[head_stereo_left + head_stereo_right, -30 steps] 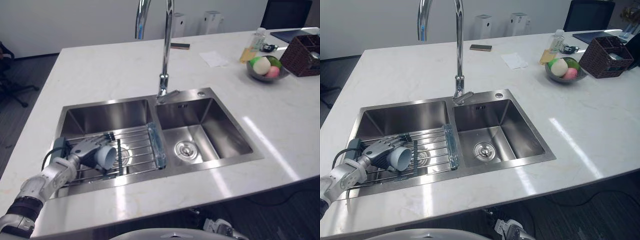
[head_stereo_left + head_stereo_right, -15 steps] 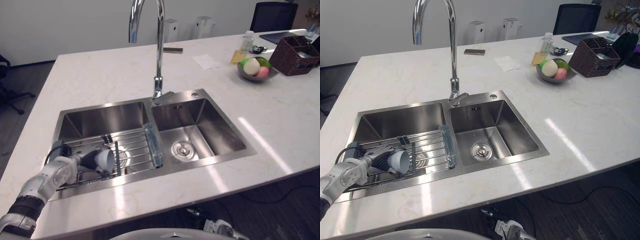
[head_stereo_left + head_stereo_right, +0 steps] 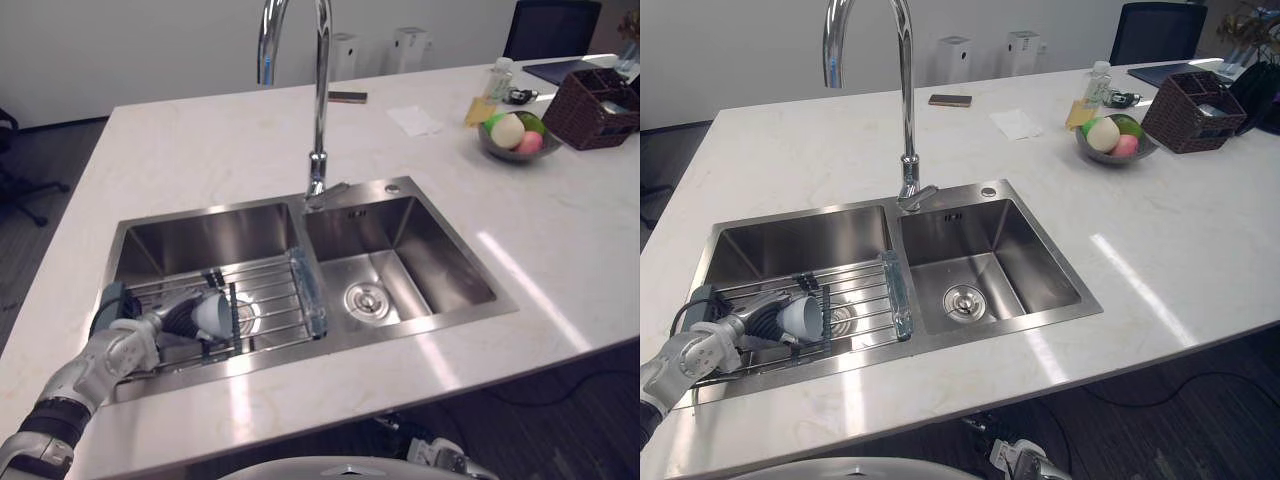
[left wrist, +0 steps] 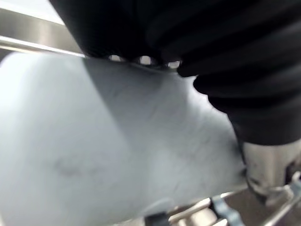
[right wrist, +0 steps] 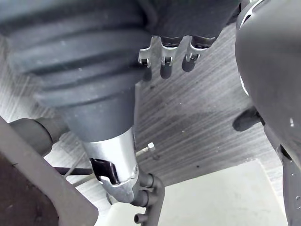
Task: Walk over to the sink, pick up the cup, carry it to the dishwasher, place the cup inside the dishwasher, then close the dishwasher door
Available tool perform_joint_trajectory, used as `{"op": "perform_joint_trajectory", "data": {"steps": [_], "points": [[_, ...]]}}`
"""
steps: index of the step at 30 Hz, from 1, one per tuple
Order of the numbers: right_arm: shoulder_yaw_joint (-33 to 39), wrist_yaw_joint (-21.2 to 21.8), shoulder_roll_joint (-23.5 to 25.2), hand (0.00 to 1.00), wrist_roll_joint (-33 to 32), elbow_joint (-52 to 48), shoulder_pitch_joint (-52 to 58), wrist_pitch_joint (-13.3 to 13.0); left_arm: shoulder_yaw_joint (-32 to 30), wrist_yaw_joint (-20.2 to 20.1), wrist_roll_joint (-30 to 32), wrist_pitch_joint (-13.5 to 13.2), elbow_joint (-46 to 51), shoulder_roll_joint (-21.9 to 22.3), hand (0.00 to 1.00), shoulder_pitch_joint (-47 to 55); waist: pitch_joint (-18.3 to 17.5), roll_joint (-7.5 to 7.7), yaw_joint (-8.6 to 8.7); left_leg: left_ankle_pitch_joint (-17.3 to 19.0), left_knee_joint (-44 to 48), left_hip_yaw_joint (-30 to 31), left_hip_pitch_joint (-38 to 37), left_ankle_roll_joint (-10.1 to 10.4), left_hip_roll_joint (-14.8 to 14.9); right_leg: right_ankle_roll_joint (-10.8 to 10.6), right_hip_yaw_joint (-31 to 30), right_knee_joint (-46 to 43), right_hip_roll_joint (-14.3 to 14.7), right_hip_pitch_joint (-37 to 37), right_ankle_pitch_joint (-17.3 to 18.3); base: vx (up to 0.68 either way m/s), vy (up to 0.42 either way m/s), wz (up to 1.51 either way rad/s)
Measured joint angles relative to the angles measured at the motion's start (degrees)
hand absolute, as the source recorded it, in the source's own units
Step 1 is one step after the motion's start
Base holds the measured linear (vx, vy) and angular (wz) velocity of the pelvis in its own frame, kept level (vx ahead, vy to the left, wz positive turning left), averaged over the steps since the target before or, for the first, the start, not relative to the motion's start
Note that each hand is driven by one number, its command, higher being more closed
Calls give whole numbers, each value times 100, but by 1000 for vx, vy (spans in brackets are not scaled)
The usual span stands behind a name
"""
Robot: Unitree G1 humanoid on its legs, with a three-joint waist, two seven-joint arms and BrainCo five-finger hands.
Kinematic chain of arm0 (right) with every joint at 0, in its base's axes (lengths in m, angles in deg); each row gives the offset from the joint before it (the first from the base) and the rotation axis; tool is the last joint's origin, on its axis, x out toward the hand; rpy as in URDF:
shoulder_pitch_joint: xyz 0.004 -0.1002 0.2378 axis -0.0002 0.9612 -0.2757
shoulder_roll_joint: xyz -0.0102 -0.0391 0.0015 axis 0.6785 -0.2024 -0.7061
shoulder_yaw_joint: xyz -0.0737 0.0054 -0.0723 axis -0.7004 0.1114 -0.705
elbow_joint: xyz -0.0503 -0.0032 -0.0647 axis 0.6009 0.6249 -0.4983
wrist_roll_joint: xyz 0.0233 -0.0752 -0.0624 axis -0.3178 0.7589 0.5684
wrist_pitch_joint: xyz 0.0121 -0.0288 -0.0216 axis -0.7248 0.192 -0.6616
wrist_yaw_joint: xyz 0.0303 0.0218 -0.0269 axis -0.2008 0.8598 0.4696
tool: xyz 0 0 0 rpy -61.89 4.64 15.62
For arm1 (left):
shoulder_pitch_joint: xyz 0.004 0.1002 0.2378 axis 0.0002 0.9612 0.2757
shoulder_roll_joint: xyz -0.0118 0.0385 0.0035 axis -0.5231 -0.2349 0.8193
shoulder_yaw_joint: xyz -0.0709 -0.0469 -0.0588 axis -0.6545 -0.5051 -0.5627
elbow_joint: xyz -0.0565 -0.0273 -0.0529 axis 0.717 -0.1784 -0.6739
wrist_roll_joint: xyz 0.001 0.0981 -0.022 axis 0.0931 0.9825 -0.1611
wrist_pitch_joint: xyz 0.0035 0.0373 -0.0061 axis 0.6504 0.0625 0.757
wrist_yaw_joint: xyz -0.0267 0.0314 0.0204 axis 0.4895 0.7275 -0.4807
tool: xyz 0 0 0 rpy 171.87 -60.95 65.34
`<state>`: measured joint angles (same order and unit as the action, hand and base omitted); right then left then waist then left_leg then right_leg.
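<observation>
Presently, the left hand [image 3: 175, 319] has its fingers curled round the cup [image 3: 212, 314]. The cup lies on its side over the wire rack [image 3: 268, 290] in the left basin of the sink [image 3: 200, 235]. Its long axis runs left to right, base toward the palm and open mouth facing right. The lift probably needs to go straight up, clear of the rack bars. The right hand [image 5: 162, 56] hangs over the floor.

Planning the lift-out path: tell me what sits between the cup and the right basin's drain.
Left eye view: from cup to drain, rack bars, the clear end piece, then the basin divider.
</observation>
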<state>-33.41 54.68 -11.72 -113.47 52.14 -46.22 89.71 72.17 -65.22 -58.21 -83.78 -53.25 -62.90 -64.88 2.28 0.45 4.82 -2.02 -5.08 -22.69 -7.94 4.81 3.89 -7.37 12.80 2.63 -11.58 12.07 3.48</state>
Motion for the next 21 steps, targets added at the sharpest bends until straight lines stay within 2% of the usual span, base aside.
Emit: {"op": "perform_joint_trajectory", "data": {"steps": [4, 8, 11, 17, 21], "points": [[85, -1, 30, 0, 0, 0, 5, -37, -578, 3, -1041, -8, 19, 258, 100, -15, -5, 8, -20, -27, 0, 78, 53, -7, 0, 0, 95, -1, 2, 0, 0, -15, -33, 10], [167, -3, 76, 0, -1, -3, 117, -50, -1120, 4, -2164, -11, 284, 457, 100, -42, -17, 41, -149, -35, 1, 116, 73, -5, -1, 0, 173, -25, 4, 1, 0, -7, -30, 6], [233, 0, 126, 0, -1, -3, 143, -64, -1480, -10, -2928, 3, 536, 640, 100, -52, -36, 77, -158, -44, 1, 176, 74, -5, -1, 9, 240, -72, 7, 17, 5, -12, -27, 10], [389, 6, 269, 0, -1, -3, 271, -174, -2260, -67, -4611, 303, 1432, 1212, 100, -96, -65, 156, -241, -79, 0, 232, 73, -19, 3, 77, 363, -150, 7, 23, 46, -33, -23, 4], [389, 8, 315, 0, -2, -3, 362, -173, -2643, -78, -5432, 467, 2177, 1735, 100, -89, -61, 177, -318, -96, 0, 250, 71, -37, 3, 111, 377, -172, 6, 26, 66, -44, -17, 2]]}}
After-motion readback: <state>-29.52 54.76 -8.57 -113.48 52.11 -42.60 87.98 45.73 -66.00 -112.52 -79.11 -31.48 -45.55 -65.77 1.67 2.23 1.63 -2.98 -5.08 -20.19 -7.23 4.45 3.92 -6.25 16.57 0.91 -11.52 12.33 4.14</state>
